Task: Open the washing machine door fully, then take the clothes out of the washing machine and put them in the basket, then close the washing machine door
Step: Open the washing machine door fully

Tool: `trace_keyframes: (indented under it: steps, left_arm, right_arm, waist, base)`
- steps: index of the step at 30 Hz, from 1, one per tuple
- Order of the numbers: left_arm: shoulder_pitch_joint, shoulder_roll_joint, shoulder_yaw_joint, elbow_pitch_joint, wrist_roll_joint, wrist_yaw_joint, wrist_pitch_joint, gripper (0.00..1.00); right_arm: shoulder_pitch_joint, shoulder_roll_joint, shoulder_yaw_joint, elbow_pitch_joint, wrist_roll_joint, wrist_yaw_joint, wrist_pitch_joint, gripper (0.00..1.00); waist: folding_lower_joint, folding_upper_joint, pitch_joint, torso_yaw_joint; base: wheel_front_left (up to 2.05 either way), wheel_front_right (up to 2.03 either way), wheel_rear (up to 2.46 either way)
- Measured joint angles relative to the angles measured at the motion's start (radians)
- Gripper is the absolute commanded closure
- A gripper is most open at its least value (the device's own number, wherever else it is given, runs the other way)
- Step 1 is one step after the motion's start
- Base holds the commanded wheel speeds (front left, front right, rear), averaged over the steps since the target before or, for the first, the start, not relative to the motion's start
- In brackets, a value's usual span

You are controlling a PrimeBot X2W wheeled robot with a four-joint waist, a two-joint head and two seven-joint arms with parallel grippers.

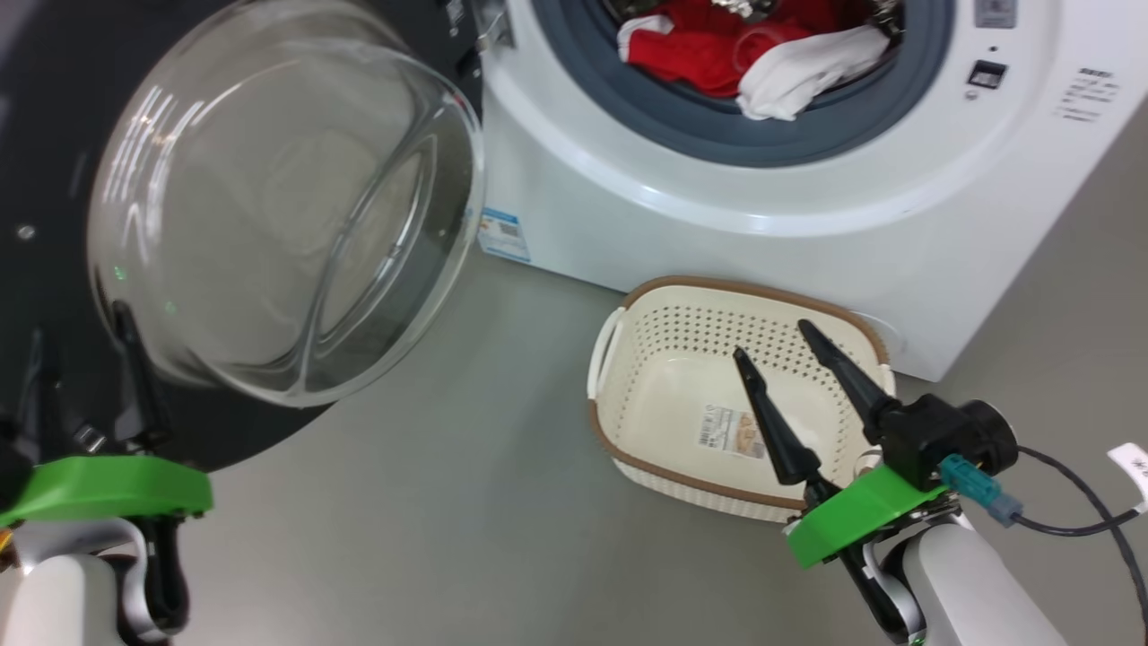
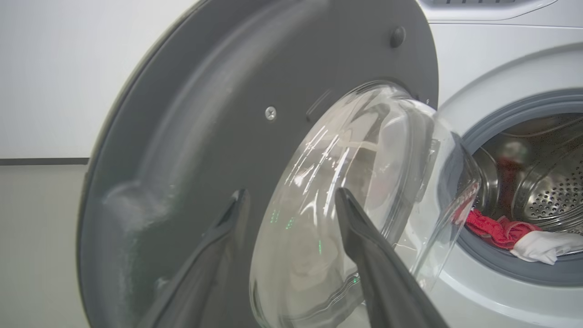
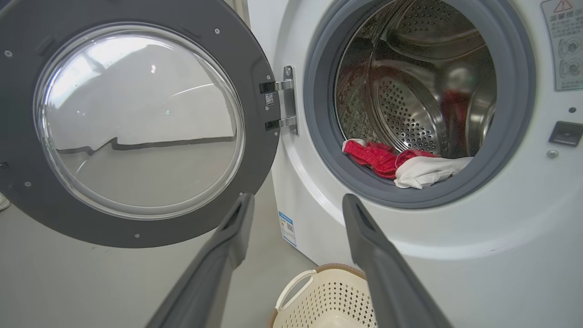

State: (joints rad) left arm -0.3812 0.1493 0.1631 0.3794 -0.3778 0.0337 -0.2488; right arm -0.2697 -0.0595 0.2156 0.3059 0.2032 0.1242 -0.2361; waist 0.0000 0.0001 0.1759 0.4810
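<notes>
The washing machine door (image 1: 54, 135) stands swung open at the left, its clear glass bowl (image 1: 278, 206) bulging toward me. My left gripper (image 1: 79, 325) is open in front of the door's lower dark rim and holds nothing. The left wrist view shows its fingers (image 2: 364, 255) apart before the door's grey inner face (image 2: 205, 114) and glass. Red and white clothes (image 1: 708, 49) lie at the mouth of the washing machine (image 1: 717, 224). My right gripper (image 1: 773, 343) hangs open above the cream basket (image 1: 628, 449), which stands on the floor against the machine's front.
The grey rubber ring (image 3: 328, 150) and steel drum (image 3: 410, 114) show in the right wrist view, with the door hinge (image 3: 284, 102) to the left of the opening. Grey floor (image 1: 448, 502) lies between the door and the basket. A black cable (image 1: 1076, 520) trails from my right wrist.
</notes>
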Motion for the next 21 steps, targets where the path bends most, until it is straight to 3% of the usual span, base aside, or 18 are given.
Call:
trace_keyframes:
  steps: [11, 21]
  left_arm:
    - [0.094, -0.017, -0.086, -0.29, -0.002, -0.033, 0.114, 0.0]
    - [0.128, -0.021, -0.121, -0.392, -0.064, -0.096, 0.134, 0.0]
  right_arm:
    - [0.025, 0.002, -0.076, -0.016, 0.016, 0.0, -0.012, 0.0]
    - [0.028, 0.004, -0.16, -0.078, 0.005, 0.0, -0.019, 0.0]
  waist:
    - [0.0, 0.0, -0.042, -0.104]
    - [0.0, 0.0, -0.06, -0.231]
  base:
    - [0.0, 0.0, 0.0]
    - [0.0, 0.0, 0.0]
